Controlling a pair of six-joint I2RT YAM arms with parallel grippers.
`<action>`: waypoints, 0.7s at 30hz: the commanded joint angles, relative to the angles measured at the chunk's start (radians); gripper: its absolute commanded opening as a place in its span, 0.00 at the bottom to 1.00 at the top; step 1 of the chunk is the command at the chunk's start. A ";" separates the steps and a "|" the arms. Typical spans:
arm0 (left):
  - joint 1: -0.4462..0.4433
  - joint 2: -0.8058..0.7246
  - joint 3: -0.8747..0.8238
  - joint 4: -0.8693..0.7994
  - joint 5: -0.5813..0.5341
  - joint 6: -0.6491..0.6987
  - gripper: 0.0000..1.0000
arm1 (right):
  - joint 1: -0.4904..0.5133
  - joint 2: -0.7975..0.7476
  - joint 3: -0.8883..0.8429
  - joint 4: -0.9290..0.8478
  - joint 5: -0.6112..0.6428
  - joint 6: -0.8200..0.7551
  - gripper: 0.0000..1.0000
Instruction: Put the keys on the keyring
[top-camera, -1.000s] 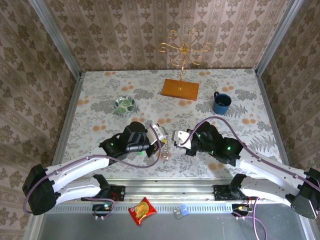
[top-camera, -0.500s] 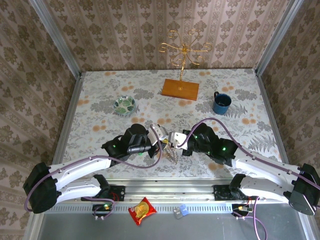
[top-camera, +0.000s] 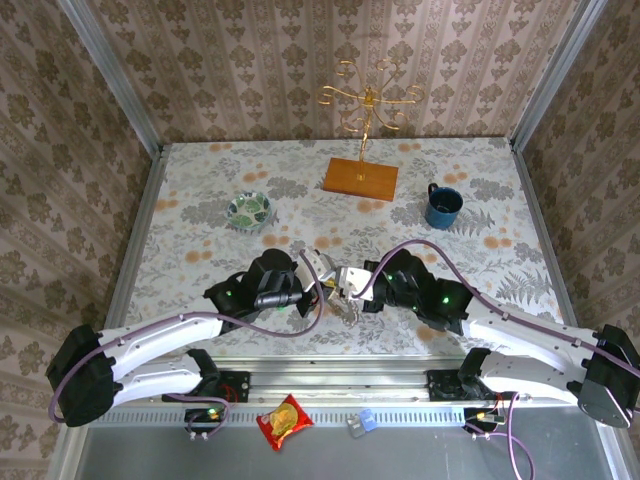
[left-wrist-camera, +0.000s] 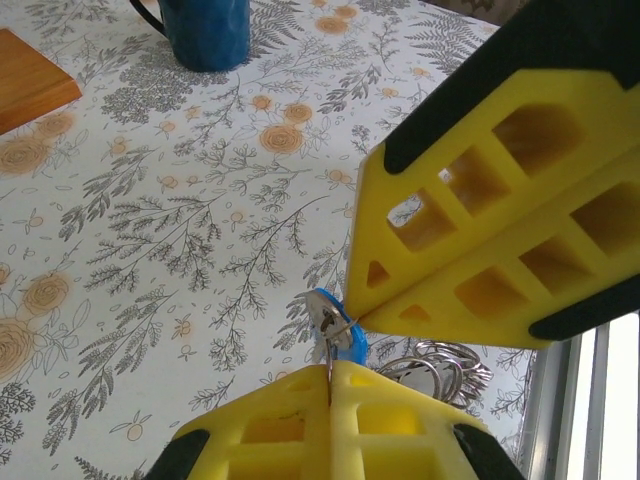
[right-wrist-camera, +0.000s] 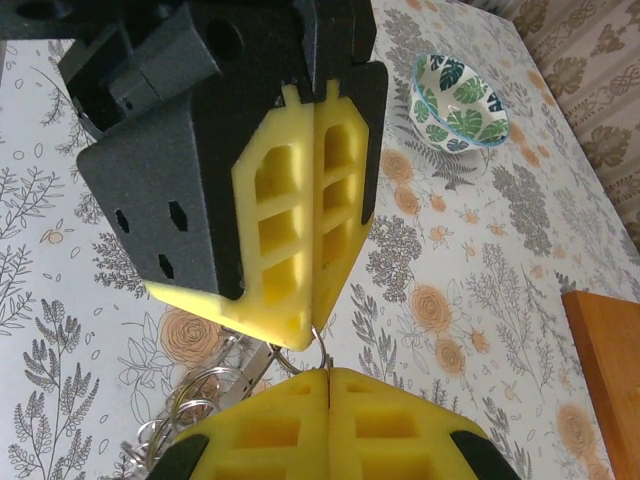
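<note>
Left wrist view puts your left fingers (left-wrist-camera: 330, 385) at the bottom edge. They are two yellow moulded blocks with hollow rectangular pockets, pressed flat together so the seam is a hairline. A thin strip of bare metal stands out of that seam and ends just beyond the tips in the rounded plastic head of the blue key (left-wrist-camera: 343, 335), so you are grasping the key by its blade. The right fingers (left-wrist-camera: 470, 240) stand above and to the right, made of the same pocketed yellow plastic with black backing. They are clenched, and their pointed tip touches the blue head. Just right of your left fingertips, below the right fingers, the keyring (left-wrist-camera: 440, 365) shows as a tangle of shiny grey wire coils over the floral-printed tabletop (left-wrist-camera: 150, 220). You cannot tell whether it touches the tabletop.

Right wrist view shows the two pairs tip to tip with both seams shut. A fine wire loop bridges the small gap between them, and the right fingers pinch it. The coils lie left of and below the tips. Well beyond the fingers sit a leaf-patterned bowl (right-wrist-camera: 460, 100) and a flat orange wooden slab (right-wrist-camera: 605, 370).
</note>
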 joint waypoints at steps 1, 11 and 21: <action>-0.005 -0.010 -0.008 0.053 0.010 -0.018 0.00 | 0.009 0.007 -0.012 0.023 0.028 -0.014 0.00; -0.003 -0.019 -0.018 0.066 0.005 -0.030 0.00 | 0.014 0.005 -0.021 0.020 0.036 -0.017 0.00; -0.005 -0.008 -0.019 0.057 0.001 -0.046 0.00 | 0.015 -0.041 -0.042 -0.003 0.038 -0.013 0.00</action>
